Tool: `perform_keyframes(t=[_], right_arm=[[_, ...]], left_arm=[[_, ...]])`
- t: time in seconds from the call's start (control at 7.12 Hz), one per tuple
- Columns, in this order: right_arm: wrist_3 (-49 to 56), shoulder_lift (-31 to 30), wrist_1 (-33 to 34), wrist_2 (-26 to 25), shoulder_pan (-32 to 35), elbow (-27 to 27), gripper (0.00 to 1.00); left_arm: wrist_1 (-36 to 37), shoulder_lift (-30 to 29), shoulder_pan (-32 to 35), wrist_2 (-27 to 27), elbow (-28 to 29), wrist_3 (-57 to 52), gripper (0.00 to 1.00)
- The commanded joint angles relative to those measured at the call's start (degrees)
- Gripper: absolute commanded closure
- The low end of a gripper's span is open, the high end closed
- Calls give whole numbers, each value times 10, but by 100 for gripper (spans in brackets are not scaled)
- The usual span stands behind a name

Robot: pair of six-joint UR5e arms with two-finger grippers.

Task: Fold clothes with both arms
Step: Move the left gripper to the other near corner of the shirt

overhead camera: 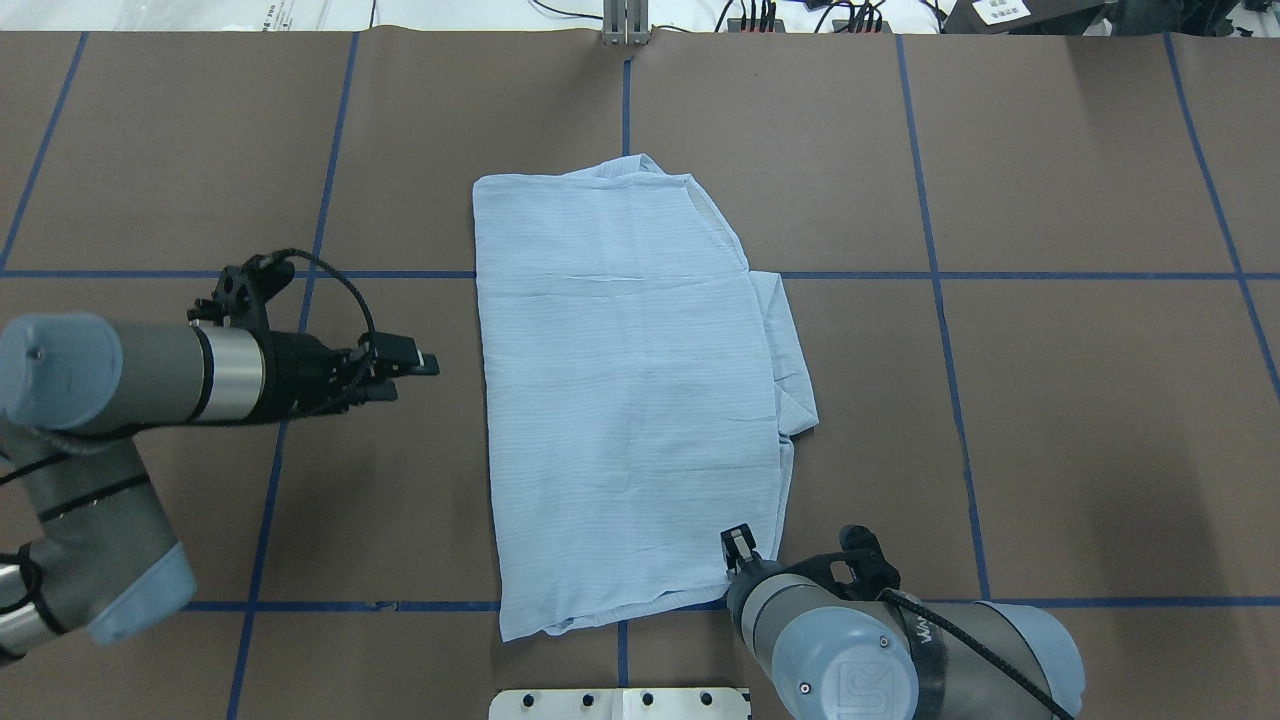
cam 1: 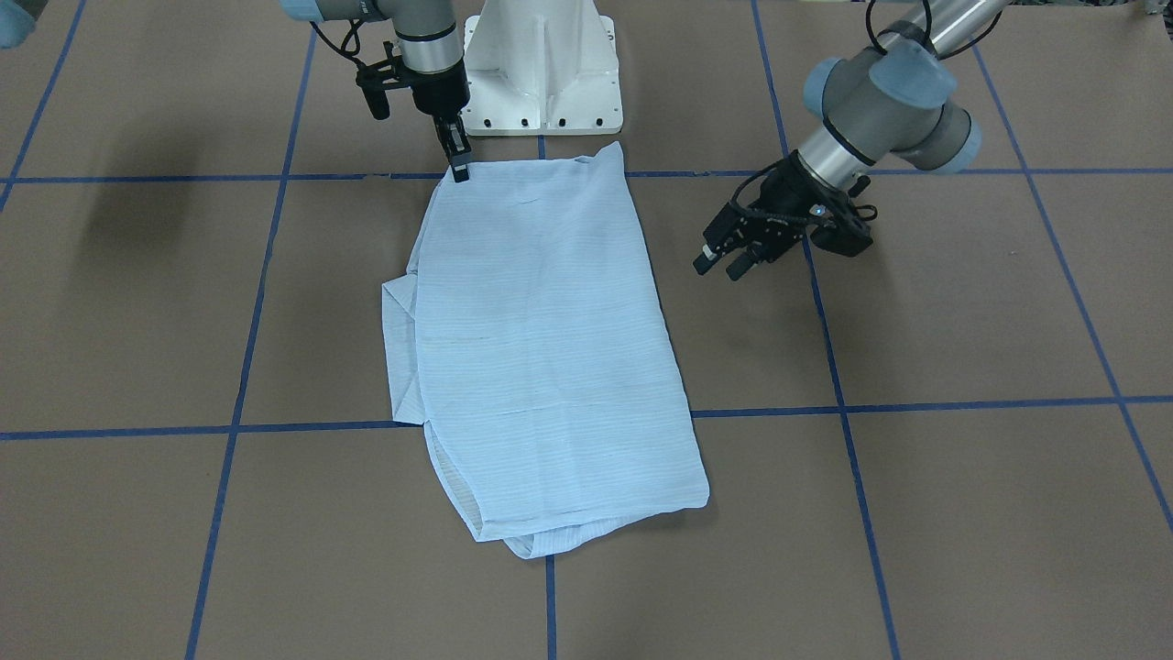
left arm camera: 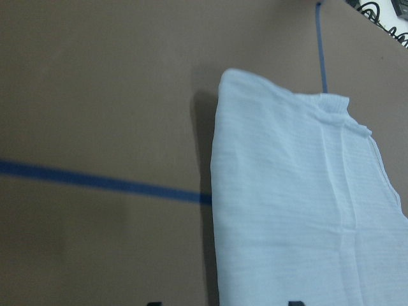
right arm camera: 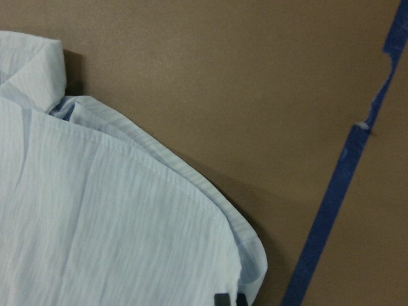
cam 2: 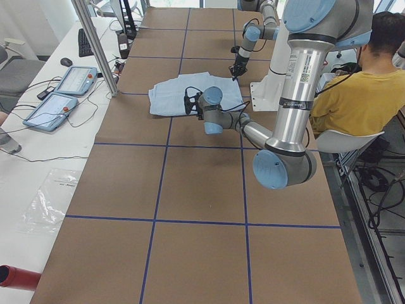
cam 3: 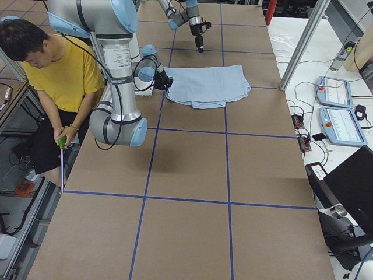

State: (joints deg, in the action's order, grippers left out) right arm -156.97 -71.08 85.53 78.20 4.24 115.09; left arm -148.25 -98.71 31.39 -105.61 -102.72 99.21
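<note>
1. Light blue, thin, finely striped button-up shirt (cam 1: 550, 339), front-facing view: it lies flat as a long folded panel on the brown paper-covered table with blue tape lines (cam 1: 962, 321). The right gripper (cam 1: 460, 170) stands upright on the corner nearest the base. Its jaws are clenched and appear to pinch the hem. The left gripper (cam 1: 717, 266) hangs released, just off the opposite long edge.
2. Overhead view: the shirt (overhead camera: 630, 400) stretches forward and leftward from the right gripper (overhead camera: 740, 545). A folded-under flap (overhead camera: 790, 380) protrudes about midway along that gripper's side of the shirt. The left gripper (overhead camera: 412, 376) points at the middle of the long edge, near it but not touching.
3. Side views: the shirt lies between the two grippers. The jaws are too small to judge here.
4. Left wrist view: the fingertips (left arm camera: 293, 302) sit wide apart, with the shirt's folded edge directly ahead of them.
5. Right wrist view: the fingertips (right arm camera: 222, 299) sit close together at a rounded corner where several layers are stacked.
6. Handling, as a judgement:
   - The fabric looks light and limp, with no stiffness.
   - The stacked layers will probably slide over one another.
   - Grip at the corners of one short edge and pinch all layers.
   - Lift both corners evenly, or the panel will sag and skew.
</note>
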Motion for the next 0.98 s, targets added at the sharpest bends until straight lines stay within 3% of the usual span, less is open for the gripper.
perform_keyframes(t=[0.0, 0.14, 0.28, 0.42, 0.84], right_arm=[[0, -1, 0, 0, -1, 0, 100], [0, 0, 1, -1, -3, 0, 100], [0, -1, 0, -1, -4, 0, 100], [0, -2, 1, -1, -4, 0, 100], [0, -4, 1, -1, -4, 0, 100]], left_arm=[[129, 24, -123, 88, -109, 133, 23], [176, 22, -163, 101, -134, 173, 20], [182, 11, -232, 142, -129, 209, 20], [206, -11, -260, 159, -119, 210, 20], [234, -37, -263, 164, -106, 208, 23]])
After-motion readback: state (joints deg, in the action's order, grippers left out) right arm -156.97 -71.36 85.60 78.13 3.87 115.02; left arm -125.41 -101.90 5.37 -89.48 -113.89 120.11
